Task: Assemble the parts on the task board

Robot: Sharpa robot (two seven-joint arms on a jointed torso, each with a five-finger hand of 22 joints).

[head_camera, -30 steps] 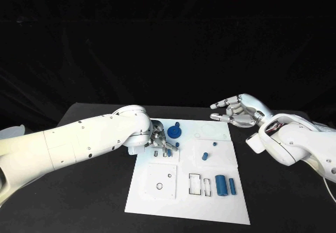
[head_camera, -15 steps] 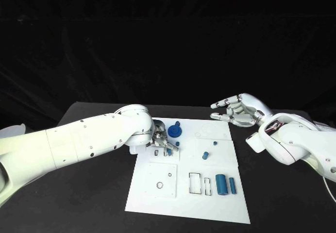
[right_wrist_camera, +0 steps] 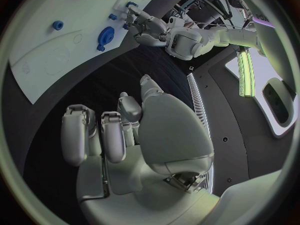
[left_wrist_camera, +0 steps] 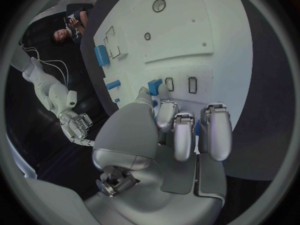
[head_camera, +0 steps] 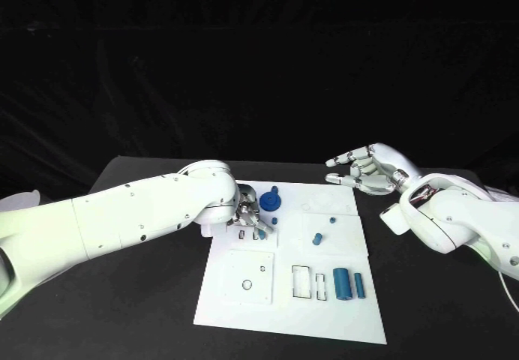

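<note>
Table: black table (head_camera: 130,300), white task board (head_camera: 286,315) at its middle.
Left hand (head_camera: 247,217): fingers curled, pinching a small blue part (left_wrist_camera: 154,85) over the board's far-left slots.
Right hand (head_camera: 362,171): fingers curled, holding nothing, above the table's far right edge.

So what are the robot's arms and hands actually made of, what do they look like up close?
Both arms are smooth, glossy white shells, rounded and thick, dotted with small dark screw holes. The left arm and right arm each end in a silver metallic hand. The left hand and right hand have a broad rounded grey palm cover and segmented fingers with paler pads. A thin white cable trails beside the right arm.
</note>
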